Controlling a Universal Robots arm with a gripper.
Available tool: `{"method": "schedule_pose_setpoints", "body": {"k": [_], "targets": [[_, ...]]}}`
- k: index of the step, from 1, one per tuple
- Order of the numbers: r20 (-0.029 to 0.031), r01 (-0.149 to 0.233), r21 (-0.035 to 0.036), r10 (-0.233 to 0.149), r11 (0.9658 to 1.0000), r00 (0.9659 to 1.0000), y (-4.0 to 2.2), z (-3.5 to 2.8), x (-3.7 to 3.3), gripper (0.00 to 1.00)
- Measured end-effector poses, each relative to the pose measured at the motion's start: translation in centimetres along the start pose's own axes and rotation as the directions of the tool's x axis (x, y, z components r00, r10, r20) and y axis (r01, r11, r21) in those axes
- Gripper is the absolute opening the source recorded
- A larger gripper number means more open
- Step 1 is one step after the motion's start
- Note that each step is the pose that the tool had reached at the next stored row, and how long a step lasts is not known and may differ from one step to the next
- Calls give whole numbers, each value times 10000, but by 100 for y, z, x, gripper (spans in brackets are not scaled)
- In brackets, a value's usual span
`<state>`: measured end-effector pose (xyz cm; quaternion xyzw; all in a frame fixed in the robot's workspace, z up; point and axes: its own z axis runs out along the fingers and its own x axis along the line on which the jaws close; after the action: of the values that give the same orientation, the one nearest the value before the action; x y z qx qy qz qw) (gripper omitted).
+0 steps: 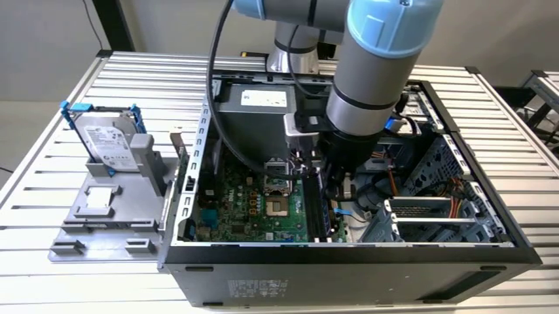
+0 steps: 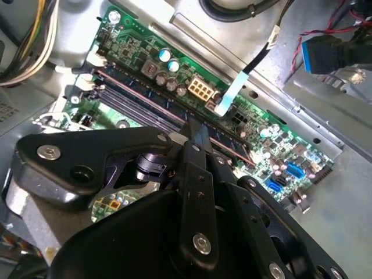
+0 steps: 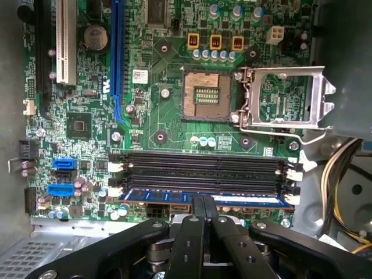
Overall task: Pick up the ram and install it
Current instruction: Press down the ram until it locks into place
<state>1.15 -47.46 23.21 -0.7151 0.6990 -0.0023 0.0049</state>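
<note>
— While the arm reaches down into the open black computer case [image 1: 349,252], where is the ram?
— The long, thin blue-edged ram stick [image 3: 244,199] lies in the outermost of the long black memory slots [image 3: 203,168] on the green motherboard [image 3: 157,122], edge-on, with pale labels along it.
— And the black gripper [image 3: 203,204]?
— Its fingers are pressed together, tips on the ram's upper edge, near its middle.
</note>
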Motion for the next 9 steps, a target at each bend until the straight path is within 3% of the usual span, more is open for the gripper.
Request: {"method": "schedule_pose_setpoints", "body": {"k": [9], "targets": [[-17,-17,-9,17,10000,10000,-60,158,20,0]]}}
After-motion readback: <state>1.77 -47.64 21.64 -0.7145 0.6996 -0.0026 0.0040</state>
